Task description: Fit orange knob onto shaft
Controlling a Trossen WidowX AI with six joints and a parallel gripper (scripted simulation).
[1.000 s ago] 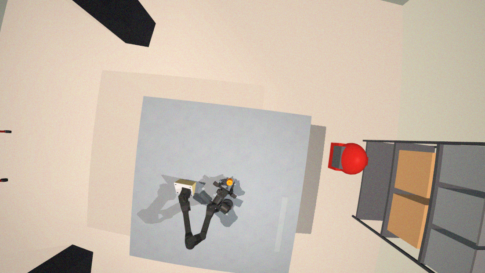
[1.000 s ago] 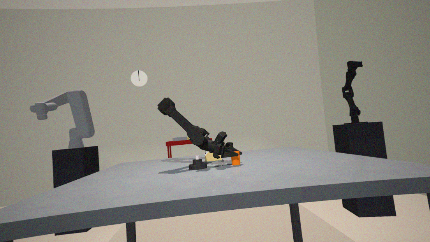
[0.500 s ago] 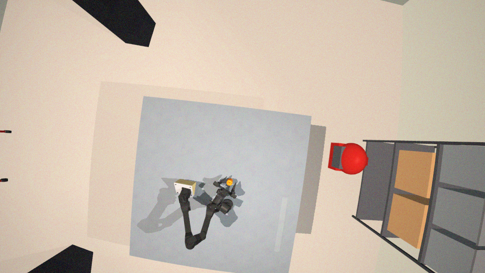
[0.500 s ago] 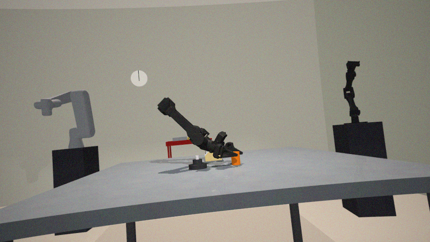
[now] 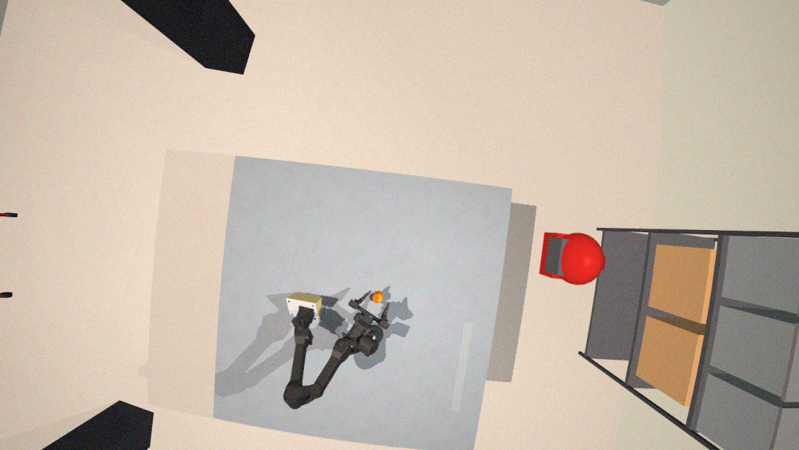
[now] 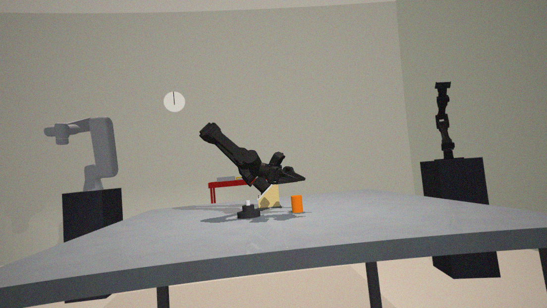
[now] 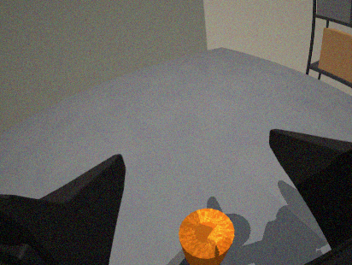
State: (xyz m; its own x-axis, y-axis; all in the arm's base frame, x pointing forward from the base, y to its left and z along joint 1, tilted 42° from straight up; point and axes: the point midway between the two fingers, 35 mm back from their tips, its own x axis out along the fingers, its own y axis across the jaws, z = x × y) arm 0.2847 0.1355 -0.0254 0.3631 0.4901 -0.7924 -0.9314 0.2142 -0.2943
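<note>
The orange knob (image 5: 378,296) (image 6: 297,203) (image 7: 207,233) stands upright on the table. Its solid top faces up; its hole is hidden underneath. My gripper (image 5: 378,297) (image 6: 302,178) (image 7: 199,150) is wide open and empty. In the exterior view its fingers are above the knob, with a gap between them and its top. In the wrist view the knob is low in the picture, between the spread fingers. The black round pedestal (image 6: 248,215) stands on the table left of the knob in the exterior view, with the silver shaft (image 6: 247,202) bare and upright. The shaft's flat side cannot be made out.
The grey-blue table (image 5: 335,212) (image 6: 344,225) (image 7: 162,107) carries the arm's cream base block (image 5: 306,296) (image 6: 274,195), behind the pedestal in the exterior view. The arm's forearm and wrist hang over the table close to the pedestal. A shelf (image 5: 606,290) stands beyond the table.
</note>
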